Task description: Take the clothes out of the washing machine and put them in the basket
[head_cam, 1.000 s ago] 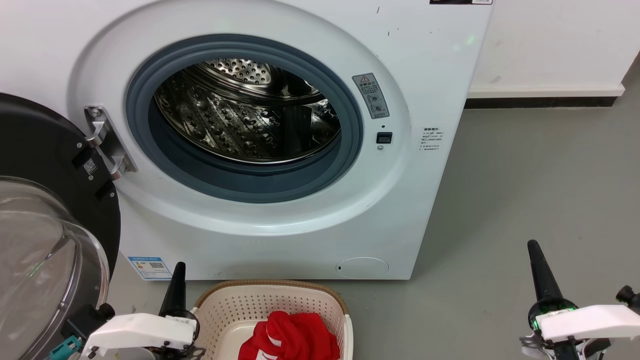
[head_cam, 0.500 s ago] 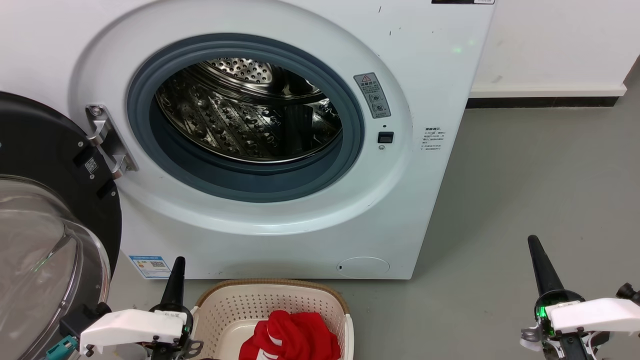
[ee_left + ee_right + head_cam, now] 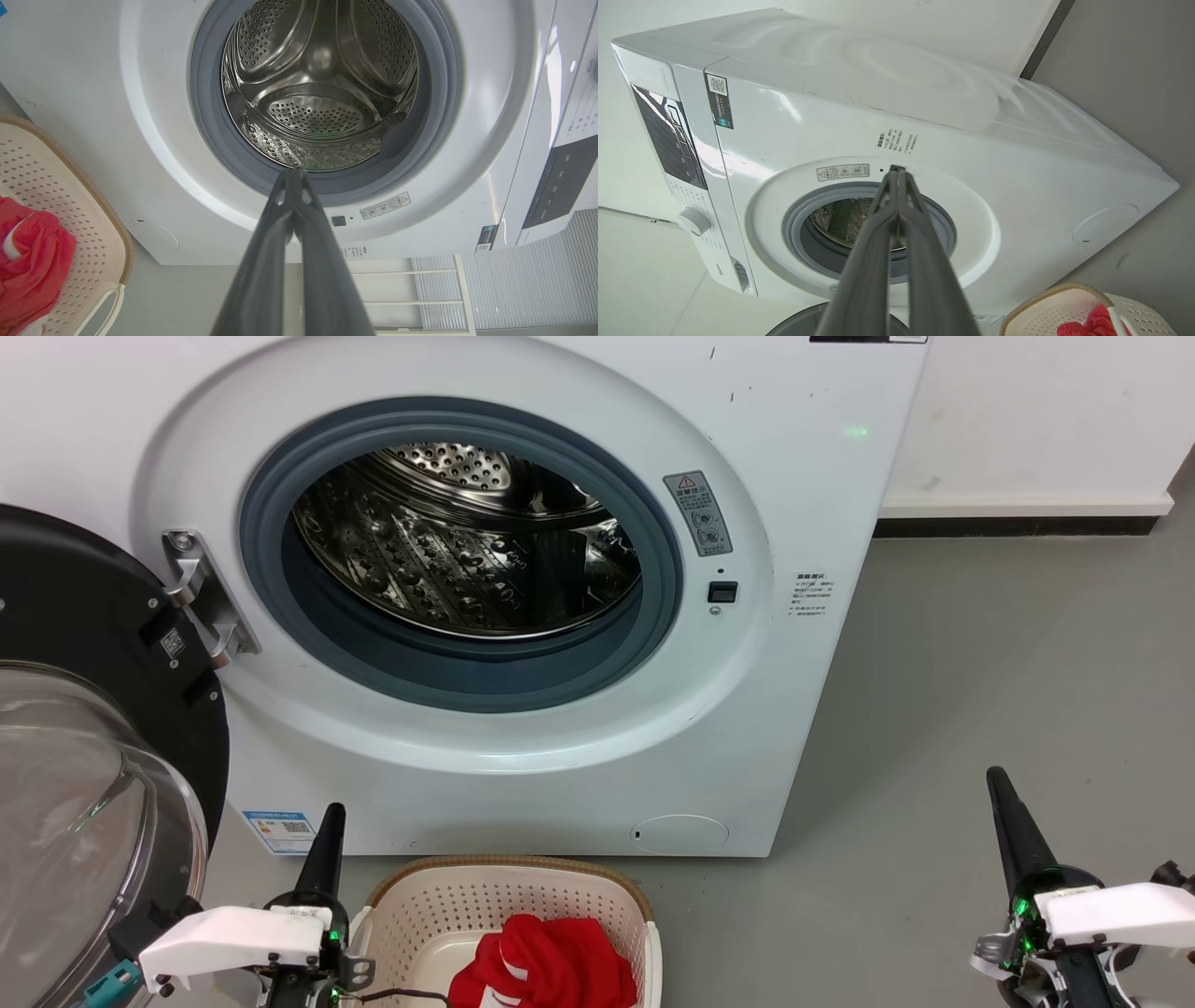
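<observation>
The clothes [image 3: 546, 966], judged soft and light, are best pinched at a raised fold; the left end effector [image 3: 332, 817] and right end effector [image 3: 997, 782] are pressed together, empty.

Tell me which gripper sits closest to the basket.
The left gripper, just beside the basket on its left; the right gripper stands far off on the other side.

right gripper [image 3: 896, 174] fingers together; washing machine [image 3: 1017, 154] ahead; clothes [image 3: 1092, 324] in basket [image 3: 1057, 309]
</observation>
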Tool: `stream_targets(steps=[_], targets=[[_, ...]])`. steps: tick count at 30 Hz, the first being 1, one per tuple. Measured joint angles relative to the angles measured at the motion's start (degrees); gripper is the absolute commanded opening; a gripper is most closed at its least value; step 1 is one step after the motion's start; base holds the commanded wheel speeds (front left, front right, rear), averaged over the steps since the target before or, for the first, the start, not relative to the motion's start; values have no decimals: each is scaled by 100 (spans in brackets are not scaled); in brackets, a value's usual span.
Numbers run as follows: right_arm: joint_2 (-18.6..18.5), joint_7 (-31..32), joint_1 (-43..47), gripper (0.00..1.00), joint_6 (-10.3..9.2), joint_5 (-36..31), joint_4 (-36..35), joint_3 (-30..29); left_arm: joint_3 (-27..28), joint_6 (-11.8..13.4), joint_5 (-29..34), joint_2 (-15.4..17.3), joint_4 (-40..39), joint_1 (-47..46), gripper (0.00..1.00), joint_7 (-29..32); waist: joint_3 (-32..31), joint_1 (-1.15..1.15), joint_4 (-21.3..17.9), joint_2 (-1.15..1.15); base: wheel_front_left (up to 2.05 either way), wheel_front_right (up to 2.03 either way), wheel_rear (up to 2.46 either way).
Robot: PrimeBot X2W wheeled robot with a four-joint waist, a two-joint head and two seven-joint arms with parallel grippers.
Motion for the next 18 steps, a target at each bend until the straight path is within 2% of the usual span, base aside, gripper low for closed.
stream_targets(steps=[18], targets=[[3,234,-125,0,0,812,153,-84,97,-104,-799,0,57,-119,0,200,11,0,22,0,0,0,0]])
